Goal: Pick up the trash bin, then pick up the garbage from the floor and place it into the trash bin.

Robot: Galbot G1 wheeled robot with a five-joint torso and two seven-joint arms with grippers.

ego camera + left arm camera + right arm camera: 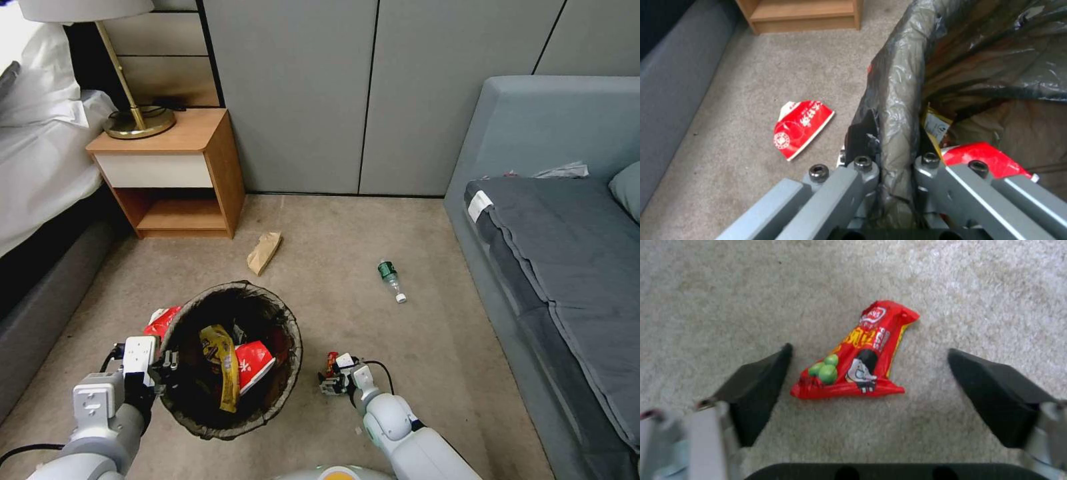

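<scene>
The trash bin (280,308), lined with a dark bag, is off the carpet with my left gripper (167,363) shut on its near-left rim. The left wrist view shows the fingers pinching the bag-covered rim (898,83). Inside lie a yellow wrapper (224,365) and a red-and-white carton (255,363). My right gripper (331,377) hangs low over the carpet, right of the bin. It is open, its fingers (758,390) on either side of a red snack packet (858,370) lying flat. Other garbage on the floor: a red carton (802,128) left of the bin, a brown paper scrap (264,252), a green bottle (391,279).
A wooden nightstand (173,173) with a brass lamp (137,120) stands at the back left beside a bed (40,160). A grey sofa (567,253) runs along the right. Grey wall panels close the back. Open carpet lies between them.
</scene>
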